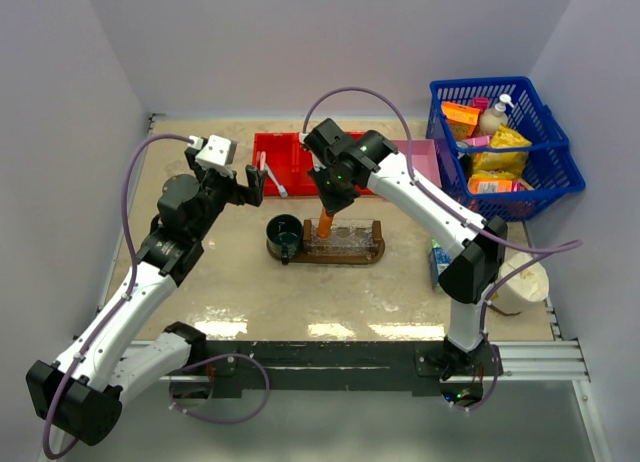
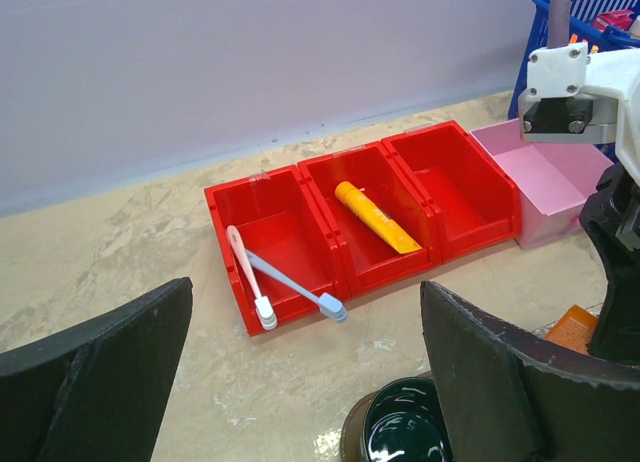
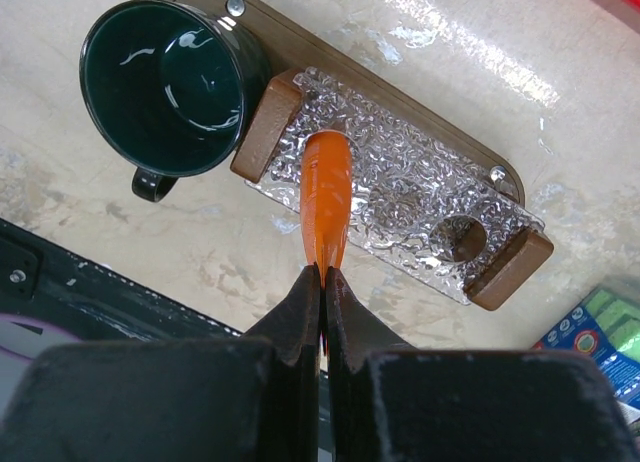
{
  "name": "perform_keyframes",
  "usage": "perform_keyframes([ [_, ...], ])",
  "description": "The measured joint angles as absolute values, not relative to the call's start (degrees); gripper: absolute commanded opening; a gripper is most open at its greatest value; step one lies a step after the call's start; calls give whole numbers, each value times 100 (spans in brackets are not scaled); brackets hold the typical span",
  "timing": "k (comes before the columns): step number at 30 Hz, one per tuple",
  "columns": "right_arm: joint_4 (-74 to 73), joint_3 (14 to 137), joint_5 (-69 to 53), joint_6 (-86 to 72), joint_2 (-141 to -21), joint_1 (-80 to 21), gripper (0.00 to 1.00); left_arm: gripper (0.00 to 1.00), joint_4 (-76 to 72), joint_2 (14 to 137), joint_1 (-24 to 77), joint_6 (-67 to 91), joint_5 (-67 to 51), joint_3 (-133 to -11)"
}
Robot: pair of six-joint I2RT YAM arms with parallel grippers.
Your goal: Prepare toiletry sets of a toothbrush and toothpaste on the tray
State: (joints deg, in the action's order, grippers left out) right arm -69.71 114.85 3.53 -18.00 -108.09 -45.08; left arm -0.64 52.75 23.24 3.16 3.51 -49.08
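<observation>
My right gripper (image 3: 322, 272) is shut on the flat end of the deep orange toothpaste (image 3: 326, 202), which hangs tip down. Its tip meets the clear textured holder (image 3: 400, 182) on the brown oval tray (image 3: 300, 42), next to a dark green cup (image 3: 165, 82). From above, the right gripper (image 1: 330, 204) and the orange toothpaste (image 1: 325, 225) stand over the tray (image 1: 375, 257). My left gripper (image 2: 310, 382) is open and empty in front of the red bin (image 2: 300, 192). Two toothbrushes (image 2: 245, 272) lean over the bin's left compartment wall. A yellower toothpaste (image 2: 377, 217) lies in its middle compartment.
A pink square box (image 1: 425, 157) stands right of the red bin (image 1: 290, 147). A blue basket (image 1: 505, 142) of goods fills the back right corner. A blue-green carton (image 1: 438, 262) and a white bowl (image 1: 520, 282) sit by the right arm's base.
</observation>
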Motion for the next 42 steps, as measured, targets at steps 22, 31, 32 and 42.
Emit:
perform_keyframes([
  [22,-6934,11518,502,-1778,-11109,-4539,0,100,-60,5275,2324,235,353,-4908],
  [31,-6921,11513,502,-1774,-11126,-4554,0,100,-58,5275,2324,235,353,-4910],
  [32,-6912,11507,499,-1774,-11126,-4558,0,100,-58,5275,2324,237,353,-4910],
  [42,-6897,11493,502,-1769,-11128,-4571,0,100,-51,5275,2324,235,351,-4910],
])
